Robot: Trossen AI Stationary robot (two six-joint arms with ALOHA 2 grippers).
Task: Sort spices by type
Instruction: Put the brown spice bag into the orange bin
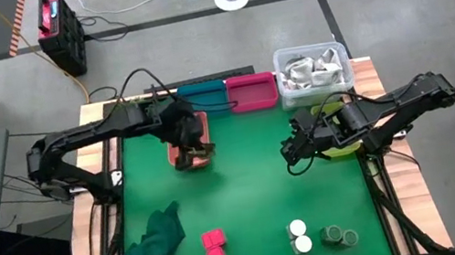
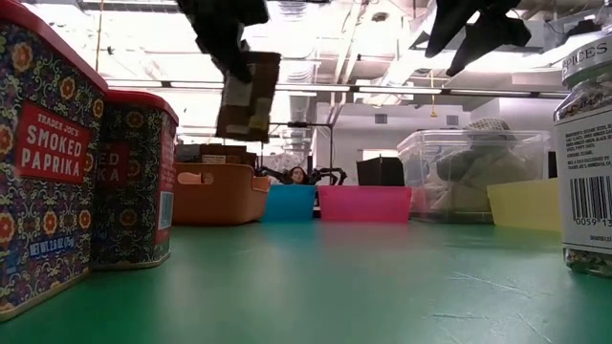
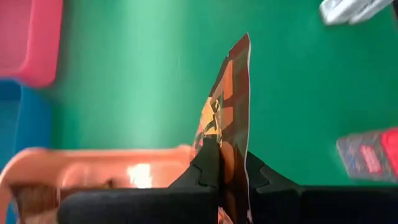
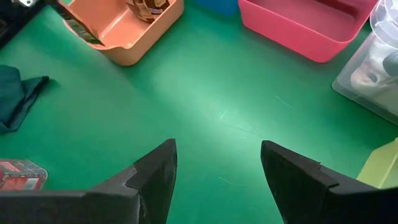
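Packet in hand: we saw the left gripper [image 3: 233, 177] pinching a flat reddish-brown packet [image 3: 227, 106] between its fingers, hanging above the orange bin [image 1: 193, 156] at the mat's back left.
Orange bin: in the right wrist view it already held at least one brown item, so we judged this type partly sorted; how many were inside we could not tell.
Magenta boxes: two [image 1: 215, 249] lay together at the mat's front, near the dark cloth [image 1: 158, 241], not in any bin.
White-topped jars: two [image 1: 300, 237] stood touching at the front right, unsorted.
Greenish jars: two [image 1: 340, 236] sat just beside the white-topped ones, unsorted.
Other bins: the blue [image 1: 202, 96] and pink [image 1: 251, 92] bins at the back looked empty; the yellow bin [image 2: 524, 204] sat under the right arm.
Right gripper: it [image 4: 217, 174] hovered over bare mat with fingers spread, holding nothing.
Progress: we judged the task early, with three types left to move.
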